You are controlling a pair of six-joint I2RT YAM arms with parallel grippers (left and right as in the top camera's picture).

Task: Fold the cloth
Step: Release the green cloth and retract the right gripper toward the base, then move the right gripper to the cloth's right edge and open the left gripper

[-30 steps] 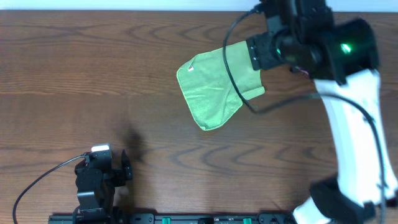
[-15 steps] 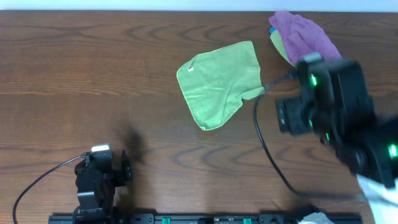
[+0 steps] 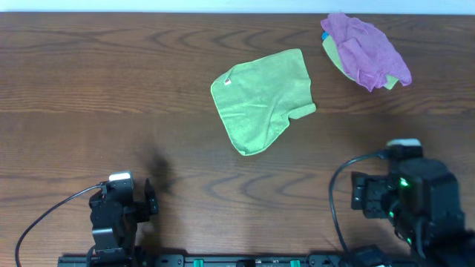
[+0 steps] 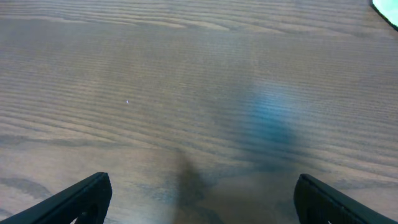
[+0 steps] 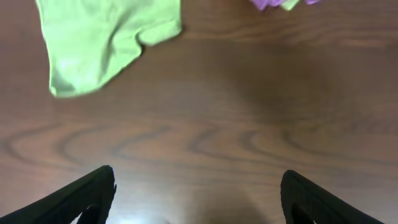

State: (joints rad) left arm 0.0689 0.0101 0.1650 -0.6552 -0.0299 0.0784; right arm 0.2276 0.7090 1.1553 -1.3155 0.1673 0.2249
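Observation:
The lime-green cloth (image 3: pixel 263 100) lies flat on the brown table (image 3: pixel 111 89), lopsided, with its white tag (image 3: pixel 228 81) at the upper left corner and a small flap jutting out at the lower right. In the right wrist view the cloth (image 5: pixel 106 43) sits far ahead at the upper left. My right gripper (image 5: pixel 199 196) is open over bare wood, well short of the cloth, at the table's front right (image 3: pixel 401 182). At the front left, my left gripper (image 4: pixel 202 199) stands wide open above bare wood (image 3: pixel 120 196), holding nothing.
A purple cloth bundled with a yellow-green one (image 3: pixel 367 50) lies at the back right, just right of the cloth; its lower edge shows at the top of the right wrist view (image 5: pixel 280 4). Black cables loop beside both arm bases along the front edge.
My right arm has pulled back from over the cloth's right side to the front right of the table, uncovering the purple bundle, and its jaws have widened. The cloth and left arm have not moved.

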